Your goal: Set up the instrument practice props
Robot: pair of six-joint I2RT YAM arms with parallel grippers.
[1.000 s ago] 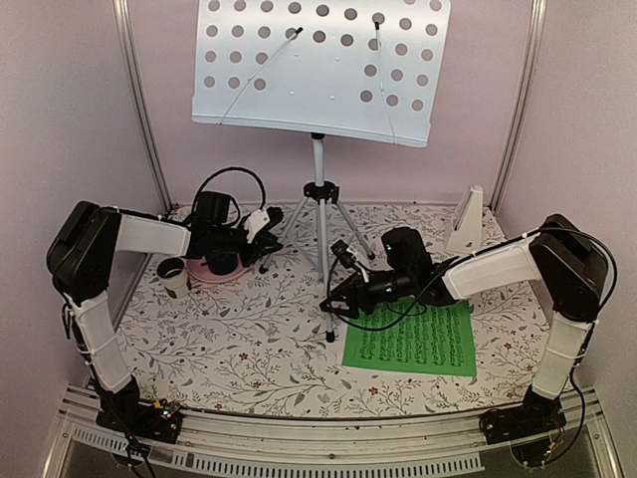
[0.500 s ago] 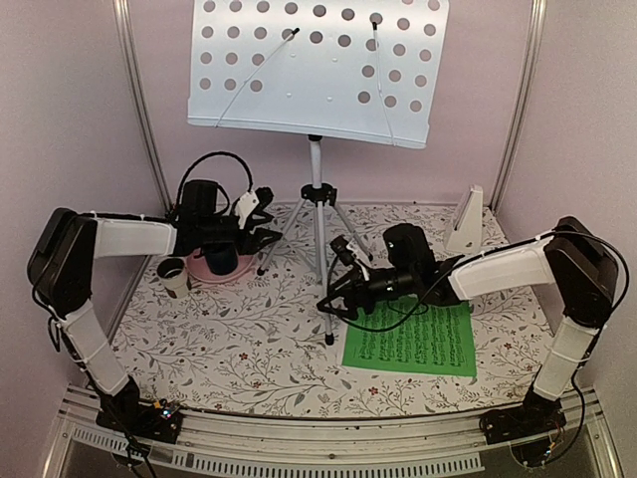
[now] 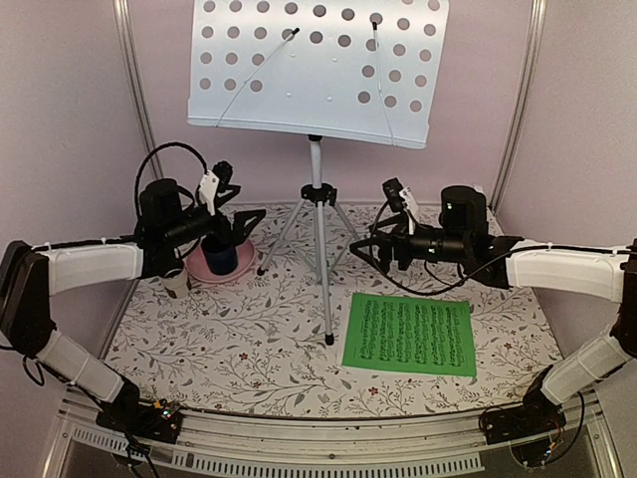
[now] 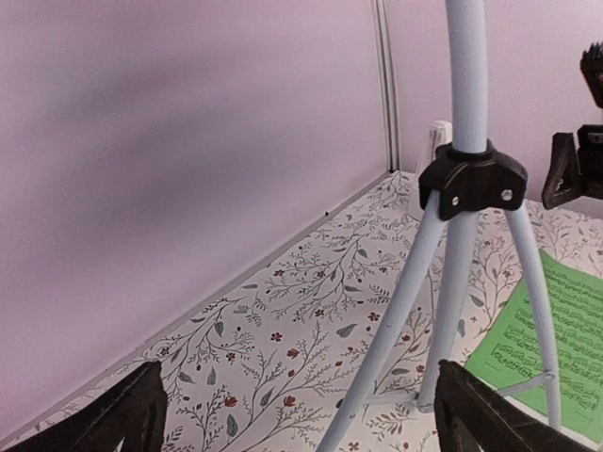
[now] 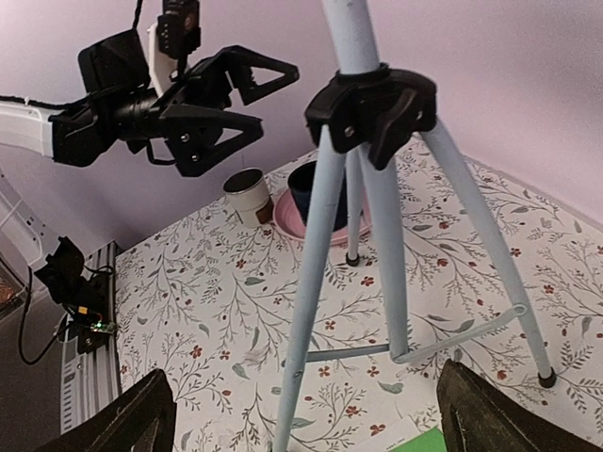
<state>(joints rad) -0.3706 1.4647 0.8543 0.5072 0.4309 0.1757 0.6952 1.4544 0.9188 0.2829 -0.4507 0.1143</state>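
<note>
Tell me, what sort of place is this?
Probably a small staged test booth, not a real music room: pink walls box in a floral table holding a music stand and green sheet, a left arm and right arm bolted at its near edge.

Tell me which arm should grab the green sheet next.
Right. The right gripper hovers open just beyond the green sheet; the left gripper is across the music stand, by the pink plate.

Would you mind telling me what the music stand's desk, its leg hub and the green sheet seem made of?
Desk: probably painted sheet metal, thin with punched round holes, matte pale grey. Leg hub: likely moulded black plastic, dull, screw heads showing. Green sheet: paper, flat, matte, printed with music.
</note>
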